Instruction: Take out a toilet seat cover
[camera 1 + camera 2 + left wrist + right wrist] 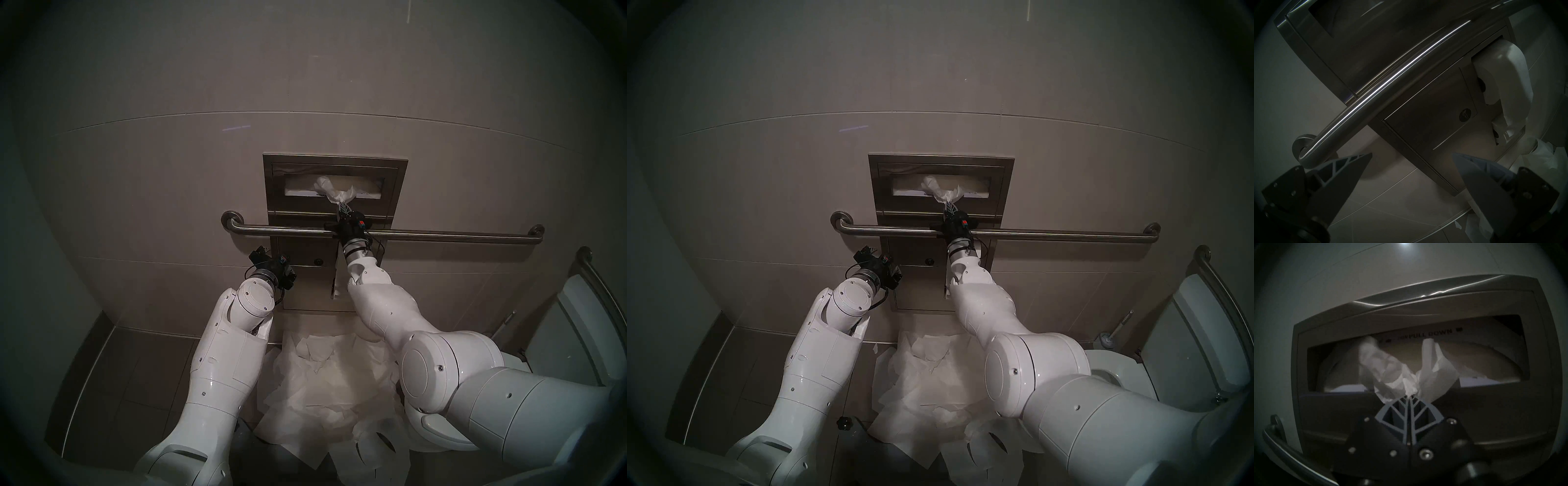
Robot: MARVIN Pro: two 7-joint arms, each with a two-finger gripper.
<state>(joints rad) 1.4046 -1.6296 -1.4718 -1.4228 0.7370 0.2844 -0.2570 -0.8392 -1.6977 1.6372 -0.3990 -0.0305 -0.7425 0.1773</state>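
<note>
right claw (1409, 396) pinches the toilet seat cover (1398, 375) under the dispenser's (1491, 404) "pull down" print; left claw (1412, 162) gapes empty.

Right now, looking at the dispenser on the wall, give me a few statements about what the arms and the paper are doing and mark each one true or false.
1. The right end effector is shut on the toilet seat cover. True.
2. The toilet seat cover is fully out of the dispenser. False: it still runs up into the slot.
3. The left end effector is open and holds nothing. True.
4. The grab bar runs above the dispenser slot. False: it runs below the slot.
5. White paper sheets lie piled on the floor below. True.
</note>
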